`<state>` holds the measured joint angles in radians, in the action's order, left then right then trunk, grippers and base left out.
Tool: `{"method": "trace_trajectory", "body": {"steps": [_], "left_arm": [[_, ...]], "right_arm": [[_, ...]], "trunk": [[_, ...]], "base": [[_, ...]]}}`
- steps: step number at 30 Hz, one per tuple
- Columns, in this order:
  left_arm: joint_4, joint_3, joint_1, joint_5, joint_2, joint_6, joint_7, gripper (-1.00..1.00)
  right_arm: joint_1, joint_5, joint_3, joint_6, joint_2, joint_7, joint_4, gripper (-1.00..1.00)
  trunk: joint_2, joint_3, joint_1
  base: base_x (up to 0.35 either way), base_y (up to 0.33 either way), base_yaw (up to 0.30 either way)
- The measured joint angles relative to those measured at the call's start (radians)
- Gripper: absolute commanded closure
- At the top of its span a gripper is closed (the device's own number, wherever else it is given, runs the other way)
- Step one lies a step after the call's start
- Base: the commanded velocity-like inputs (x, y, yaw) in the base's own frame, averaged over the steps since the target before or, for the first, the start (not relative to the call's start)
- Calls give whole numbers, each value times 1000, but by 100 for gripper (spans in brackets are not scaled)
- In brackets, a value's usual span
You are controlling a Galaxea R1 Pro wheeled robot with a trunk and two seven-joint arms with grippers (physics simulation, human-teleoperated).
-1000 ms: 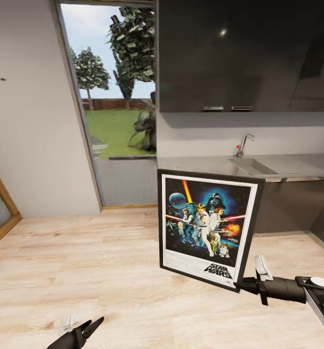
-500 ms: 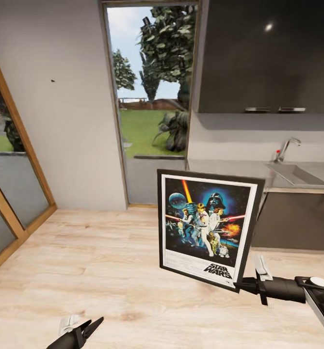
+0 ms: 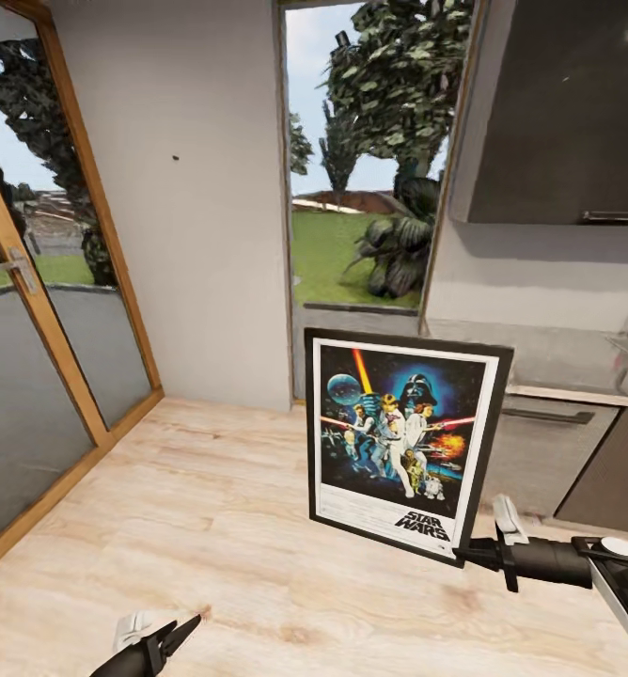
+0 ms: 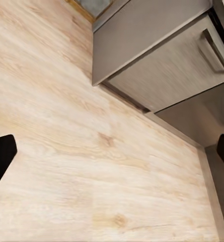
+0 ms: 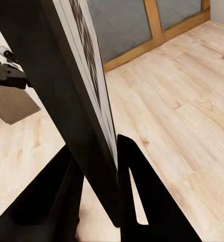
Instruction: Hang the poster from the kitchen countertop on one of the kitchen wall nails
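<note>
The Star Wars poster point(image 3: 399, 442) stands upright in mid-air at the head view's centre-right, facing me. My right gripper point(image 3: 476, 553) is shut on its lower right corner. The right wrist view sees the poster's frame point(image 5: 86, 116) edge-on between the two fingers point(image 5: 134, 186). A wall nail point(image 3: 175, 157) is a dark dot high on the pale wall, left of the window. The kitchen countertop point(image 3: 558, 362) runs along the right wall. My left gripper point(image 3: 159, 641) hangs low at the bottom left, its fingers point(image 4: 1, 159) spread wide over bare floor, open and holding nothing.
A glass door with a wooden frame point(image 3: 32, 310) fills the left side. A tall window point(image 3: 370, 188) sits between the wall and the dark upper cabinets point(image 3: 568, 122). Lower cabinets point(image 3: 558, 451) stand under the worktop. Light wooden floor point(image 3: 201, 527) stretches ahead.
The camera has swung left: the sink and cabinets slid toward the right edge, the glass door came into view. The poster and both grippers keep their places in the picture.
</note>
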<state>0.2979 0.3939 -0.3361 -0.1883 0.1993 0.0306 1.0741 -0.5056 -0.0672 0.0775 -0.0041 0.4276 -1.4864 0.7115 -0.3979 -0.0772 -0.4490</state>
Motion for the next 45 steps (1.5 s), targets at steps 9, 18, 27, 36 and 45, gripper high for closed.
{"method": "trace_trajectory", "body": {"steps": [9, 18, 27, 36, 45], "left_arm": [[0, -1, 0, 0, 0, -1, 0, -100], [0, -1, 0, 0, 0, -2, 0, -100], [0, -1, 0, 1, 0, -3, 0, -100], [0, -5, 0, 1, 0, -3, -9, -100], [0, -6, 0, 1, 0, -3, -20, -100]], "right_arm": [[0, -4, 1, 0, 0, -1, 0, 100], [0, -5, 2, 2, 0, 0, 0, 100], [0, -6, 6, 0, 0, -1, 0, 100], [0, -6, 5, 3, 0, -1, -1, 100], [2, -8, 6, 0, 0, -1, -1, 100]], "trunk": [[0, -1, 0], [0, -1, 0], [0, -1, 0], [0, -1, 0], [0, -1, 0]], "base": [[254, 254, 85], [266, 256, 3], [266, 257, 0], [268, 254, 0], [275, 240, 0]]}}
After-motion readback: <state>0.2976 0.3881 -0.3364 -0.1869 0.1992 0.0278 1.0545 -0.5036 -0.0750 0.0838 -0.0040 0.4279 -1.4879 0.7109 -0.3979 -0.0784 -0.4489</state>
